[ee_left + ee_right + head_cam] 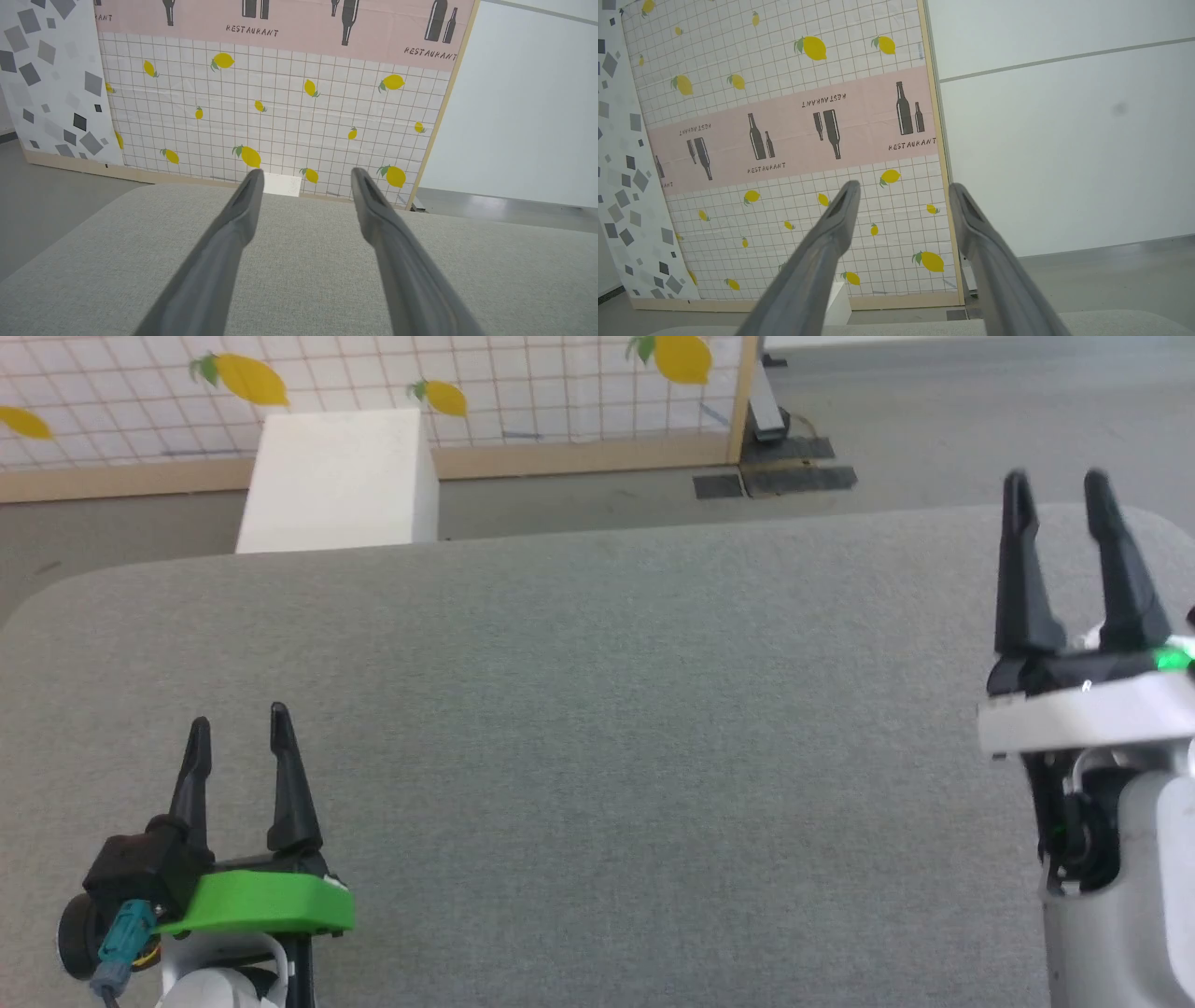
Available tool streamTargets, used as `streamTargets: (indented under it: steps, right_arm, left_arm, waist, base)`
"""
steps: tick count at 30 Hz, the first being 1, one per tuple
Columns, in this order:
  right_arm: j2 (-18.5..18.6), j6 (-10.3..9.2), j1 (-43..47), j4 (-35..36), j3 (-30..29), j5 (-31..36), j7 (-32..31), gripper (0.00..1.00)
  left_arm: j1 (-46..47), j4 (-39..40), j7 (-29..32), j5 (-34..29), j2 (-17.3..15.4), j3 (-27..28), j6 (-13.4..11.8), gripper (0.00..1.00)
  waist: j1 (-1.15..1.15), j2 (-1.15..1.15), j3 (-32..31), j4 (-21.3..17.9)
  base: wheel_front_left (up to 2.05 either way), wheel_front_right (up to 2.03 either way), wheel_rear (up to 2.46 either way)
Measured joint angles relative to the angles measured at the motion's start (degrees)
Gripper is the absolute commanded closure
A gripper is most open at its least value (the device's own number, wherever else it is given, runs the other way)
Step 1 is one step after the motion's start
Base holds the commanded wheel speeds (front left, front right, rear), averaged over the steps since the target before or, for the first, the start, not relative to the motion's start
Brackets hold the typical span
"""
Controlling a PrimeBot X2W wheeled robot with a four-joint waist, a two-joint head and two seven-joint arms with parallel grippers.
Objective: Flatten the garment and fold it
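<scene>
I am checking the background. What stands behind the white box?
Behind the white box stands a grid panel printed with yellow lemons, on a wooden base strip. The box covers part of both; the grey table hides the box's foot.

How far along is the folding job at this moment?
Done: nothing that I can see. In hand: the left end effector and the right end effector both hover open over the grey table, gripping nothing. Left: flattening and folding the garment, all of it.
</scene>
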State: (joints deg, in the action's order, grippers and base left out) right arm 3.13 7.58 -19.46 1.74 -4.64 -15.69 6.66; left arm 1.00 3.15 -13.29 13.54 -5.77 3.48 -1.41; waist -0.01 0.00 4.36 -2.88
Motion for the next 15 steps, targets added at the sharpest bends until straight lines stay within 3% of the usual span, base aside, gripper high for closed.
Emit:
streamTargets:
  steps: [7,15]
  right_arm:
    - [-0.1,0.0,6.9,-5.4,2.5,-1.6,6.6,0.0]
    - [-0.2,0.0,13.4,-8.2,3.6,1.4,7.8,0.0]
  left_arm:
    - [0.0,-1.6,-0.5,-0.3,0.3,-1.6,-0.2,0.0]
    - [0.0,-4.3,-0.7,-2.9,0.2,-5.2,-0.1,0.0]
  waist:
    - [0.0,0.0,-2.2,2.4]
    - [0.0,0.0,-3.7,4.2]
  base:
    - [0.0,0.0,0.0]
    - [0.0,0.0,0.0]
